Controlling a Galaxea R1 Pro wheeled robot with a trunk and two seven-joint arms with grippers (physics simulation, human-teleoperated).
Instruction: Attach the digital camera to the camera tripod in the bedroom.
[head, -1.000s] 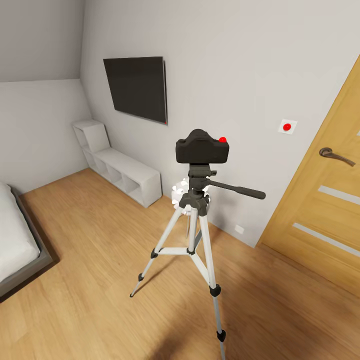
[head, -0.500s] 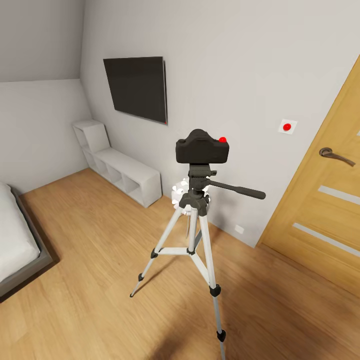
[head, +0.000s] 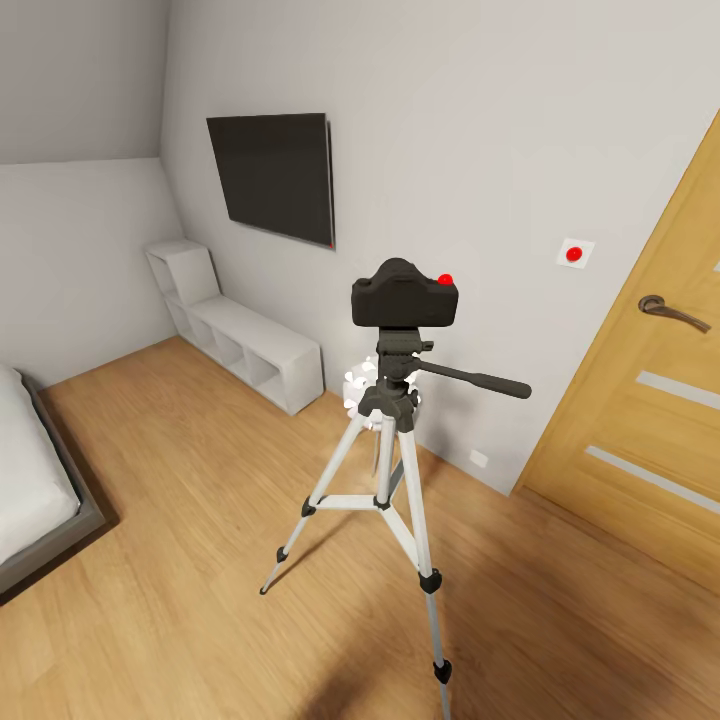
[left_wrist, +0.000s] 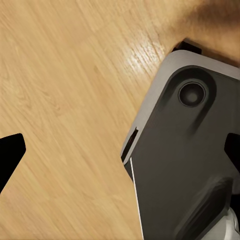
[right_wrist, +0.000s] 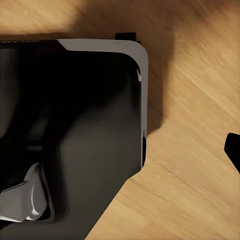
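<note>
The camera (head: 405, 297) sits upright on the tripod (head: 392, 450) head, out on the wood floor (head: 180, 480) between the white shelves (head: 240, 340) and the door (head: 640, 400). Both wrist cameras look down at the robot's grey base (left_wrist: 185, 165) over floorboards. The left fingers (left_wrist: 10, 155) stand wide apart and empty; the right gripper's state I cannot tell.

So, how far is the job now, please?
It looks finished: the digital camera sits upright on the pan head of the camera tripod, which stands on the wood floor. Nothing is in hand; both wrist views look down at the robot's base and floor. Whether it is locked on cannot be told.
</note>
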